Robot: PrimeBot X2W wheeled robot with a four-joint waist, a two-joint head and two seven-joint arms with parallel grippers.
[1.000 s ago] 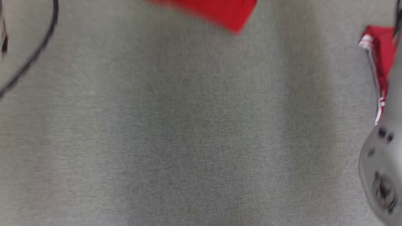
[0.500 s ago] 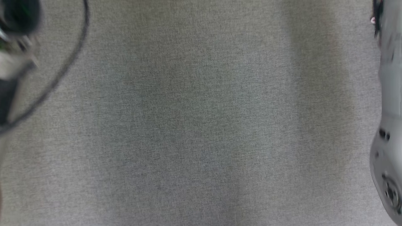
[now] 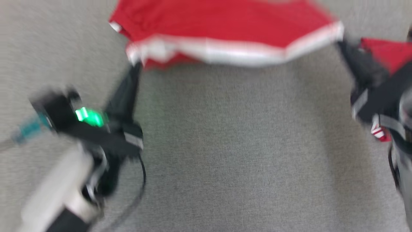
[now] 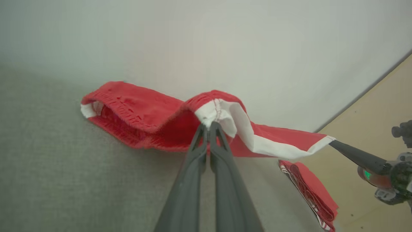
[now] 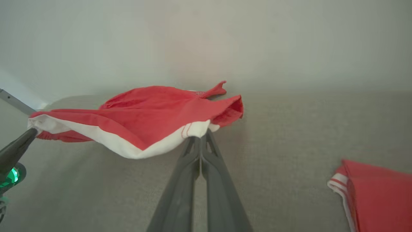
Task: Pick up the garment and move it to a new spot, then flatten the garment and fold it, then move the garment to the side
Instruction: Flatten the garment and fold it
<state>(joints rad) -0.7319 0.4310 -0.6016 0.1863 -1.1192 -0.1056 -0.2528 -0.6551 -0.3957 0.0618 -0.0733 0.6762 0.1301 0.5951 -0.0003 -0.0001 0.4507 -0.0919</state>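
**Garment Handling: Soft Cloth Held at the White Hem**

The grey fabric surface [image 3: 225, 167] takes up the middle and lower frame of the head view, which is blurred. The garment [image 3: 219, 22], red with a white hem band, lies across the top centre of that view. Its far part appears to rest on the surface, and its near hem is raised and stretched between the two grippers. A folded red piece [image 5: 379, 190] lies apart at the lower right of the right wrist view.

The left gripper [image 4: 208, 128], at the centre of the left wrist view, is clamped on one end of the hem. The right gripper [image 5: 200, 139], at the centre of the right wrist view, is clamped on the other end.

Handling, as judged:
- The cloth is light and limp, and it sags between the holds.
- It has no stiffness, so it needs support at two points.
- The thin fabric may slip from the narrow fingertips under a hard pull.
- The stitched hem band is the firmest place to hold, at its corners and with even tension.
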